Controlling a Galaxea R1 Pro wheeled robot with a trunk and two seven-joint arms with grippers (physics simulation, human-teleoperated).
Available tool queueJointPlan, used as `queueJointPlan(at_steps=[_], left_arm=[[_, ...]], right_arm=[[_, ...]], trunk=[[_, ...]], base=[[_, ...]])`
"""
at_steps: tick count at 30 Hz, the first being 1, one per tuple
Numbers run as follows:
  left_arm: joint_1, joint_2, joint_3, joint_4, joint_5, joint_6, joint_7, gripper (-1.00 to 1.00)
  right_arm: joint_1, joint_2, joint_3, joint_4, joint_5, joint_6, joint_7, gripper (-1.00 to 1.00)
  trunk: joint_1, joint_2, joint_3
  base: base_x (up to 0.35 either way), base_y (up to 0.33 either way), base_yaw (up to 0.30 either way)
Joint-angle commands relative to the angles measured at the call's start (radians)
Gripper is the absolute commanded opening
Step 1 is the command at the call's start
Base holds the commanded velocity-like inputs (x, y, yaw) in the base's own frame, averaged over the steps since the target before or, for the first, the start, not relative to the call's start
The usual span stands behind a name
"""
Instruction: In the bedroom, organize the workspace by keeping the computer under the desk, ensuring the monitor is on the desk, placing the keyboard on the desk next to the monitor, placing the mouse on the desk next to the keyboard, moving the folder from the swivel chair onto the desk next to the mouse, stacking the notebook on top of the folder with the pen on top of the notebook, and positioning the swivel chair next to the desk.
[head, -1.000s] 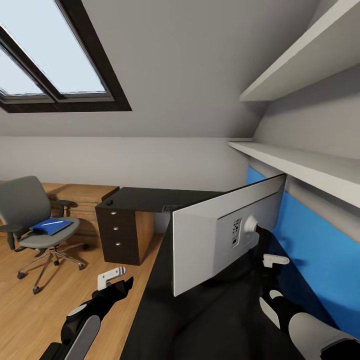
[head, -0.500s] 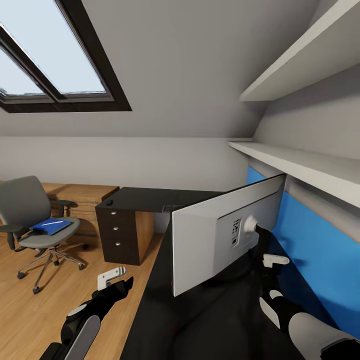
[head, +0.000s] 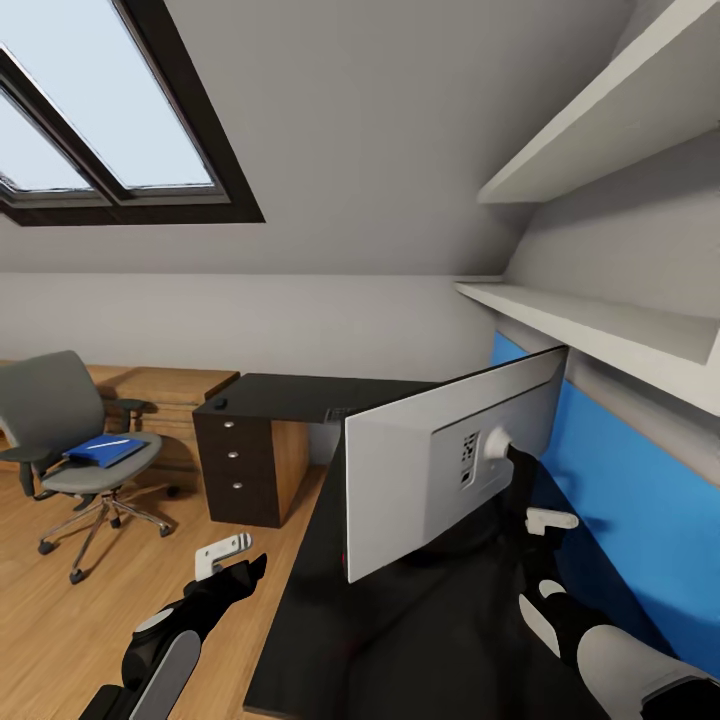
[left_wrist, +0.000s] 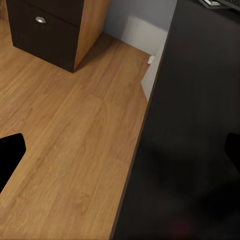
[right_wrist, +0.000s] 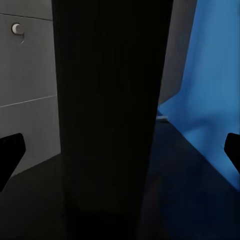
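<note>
The long black L-shaped desk (head: 300, 395) runs beneath a sloped ceiling, white shelves and a blue wall panel (head: 620, 500). On it the wide flat monitor (head: 440, 460) stands with its pale back toward the robot; the right gripper (right_wrist: 120, 150), fingers spread wide, straddles its black stand, probably to reposition it. The left gripper (left_wrist: 120, 150) hangs open over the wooden floor. The bright blue folder (head: 103, 450) waits on the grey swivel chair (head: 70, 440).

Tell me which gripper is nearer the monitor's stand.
Right. The right gripper straddles the monitor's stand behind the screen; the left gripper hangs off the desk edge, above the floor.
</note>
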Motion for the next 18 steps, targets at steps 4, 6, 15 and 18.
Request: queueJointPlan(at_steps=[4, 6, 15, 18], left_arm=[[-0.001, 0.001, -0.002, -0.001, 0.01, 0.001, 0.01, 1.0], [-0.001, 0.001, -0.003, -0.001, 0.011, 0.001, 0.01, 1.0], [-0.001, 0.001, -0.002, -0.001, 0.01, 0.001, 0.01, 1.0], [-0.001, 0.001, -0.002, -0.001, 0.011, 0.001, 0.01, 1.0]], right_arm=[[-0.001, -0.001, 0.009, 0.0, -0.006, -0.002, -0.005, 1.0], [-0.001, -0.001, 0.008, 0.0, -0.006, -0.002, -0.005, 1.0], [-0.001, 0.002, 0.009, -0.001, -0.006, -0.002, -0.005, 1.0], [-0.001, 0.002, 0.009, -0.001, -0.006, -0.003, -0.006, 1.0]], trunk=[[0.0, -0.001, -0.001], [0.0, -0.001, -0.001], [0.0, -0.001, -0.001], [0.0, -0.001, -0.001]], base=[[-0.044, 0.0, 0.0], [-0.182, 0.0, 0.0], [-0.288, 0.022, 0.0], [-0.332, 0.093, 0.0]])
